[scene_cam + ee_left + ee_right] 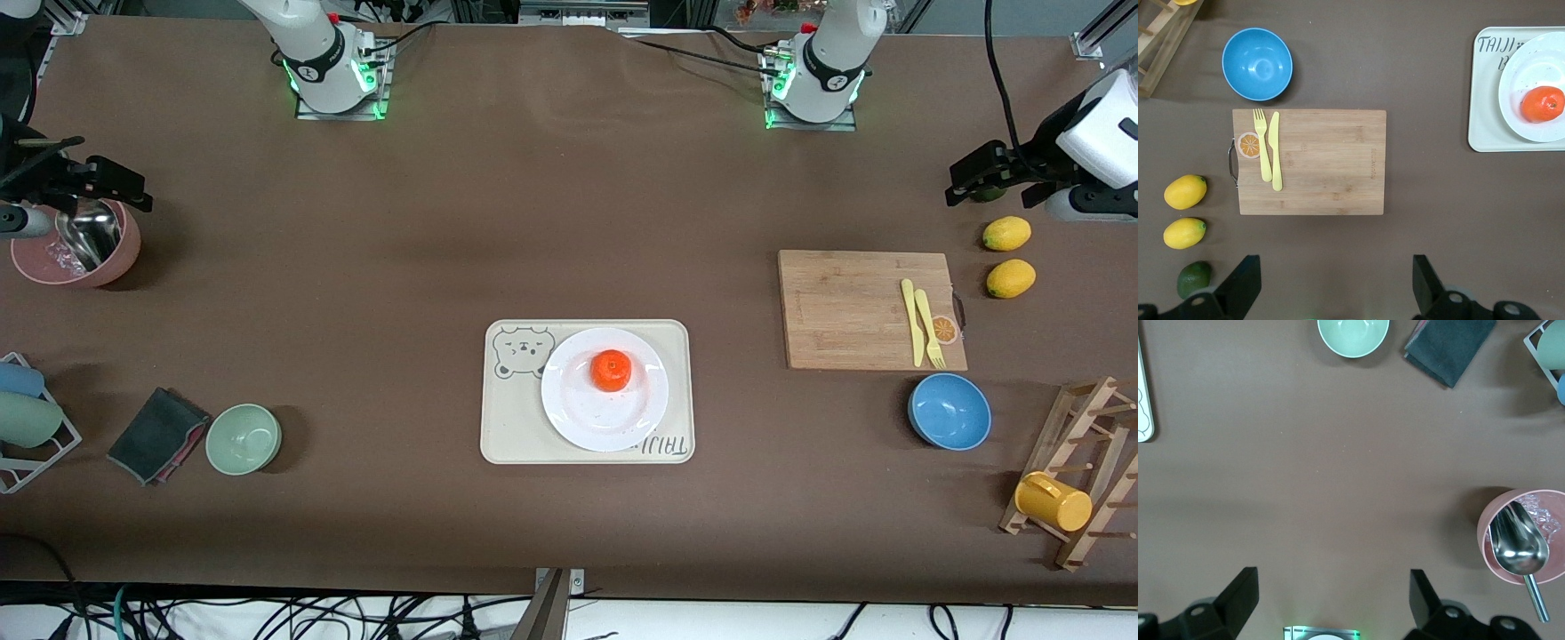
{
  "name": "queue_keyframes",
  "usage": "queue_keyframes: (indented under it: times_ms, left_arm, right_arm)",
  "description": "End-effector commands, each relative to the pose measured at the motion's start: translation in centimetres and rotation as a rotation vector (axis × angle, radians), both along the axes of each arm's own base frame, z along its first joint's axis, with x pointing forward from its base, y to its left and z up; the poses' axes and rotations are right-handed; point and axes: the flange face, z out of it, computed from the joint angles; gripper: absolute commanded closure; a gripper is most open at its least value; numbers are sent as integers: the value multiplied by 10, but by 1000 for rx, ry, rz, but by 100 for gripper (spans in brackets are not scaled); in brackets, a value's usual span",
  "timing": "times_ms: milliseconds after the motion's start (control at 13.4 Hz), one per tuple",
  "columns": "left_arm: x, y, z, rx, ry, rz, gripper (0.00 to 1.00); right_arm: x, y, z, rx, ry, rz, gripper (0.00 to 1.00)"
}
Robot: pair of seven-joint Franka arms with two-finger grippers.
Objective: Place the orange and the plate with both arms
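Observation:
The orange (611, 370) sits in the middle of the white plate (569, 418). The plate rests on a cream bear-print tray (507, 427) at the table's centre. In the left wrist view the orange (1542, 104) and the plate (1531, 67) show at the frame's edge. My left gripper (991, 187) hangs open and empty over the left arm's end of the table, above bare tabletop beside a dark green fruit (1193, 279); its jaws (1336, 267) stand wide apart. My right gripper (80, 182) hangs open and empty over the right arm's end, next to a pink bowl (76, 244); its jaws (1333, 583) are wide too.
A wooden cutting board (853, 302) carries a yellow knife and fork. Two lemons (1006, 233) lie beside it, and a blue bowl (949, 411) sits nearer the camera. A wooden rack with a yellow cup (1053, 502), a green bowl (243, 438) and a dark cloth (158, 434) line the front.

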Motion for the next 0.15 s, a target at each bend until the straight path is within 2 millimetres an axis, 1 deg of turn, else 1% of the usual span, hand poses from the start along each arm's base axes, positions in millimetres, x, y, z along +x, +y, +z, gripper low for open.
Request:
queue_keyframes:
  times_ms: [0,75]
  left_arm:
    - [1,4,3,19,3,-16,0]
    - [1,4,3,19,3,-16,0]
  right_arm:
    - [2,1,6,16,-5,4,0]
    - [1,1,6,14,-1,3,0]
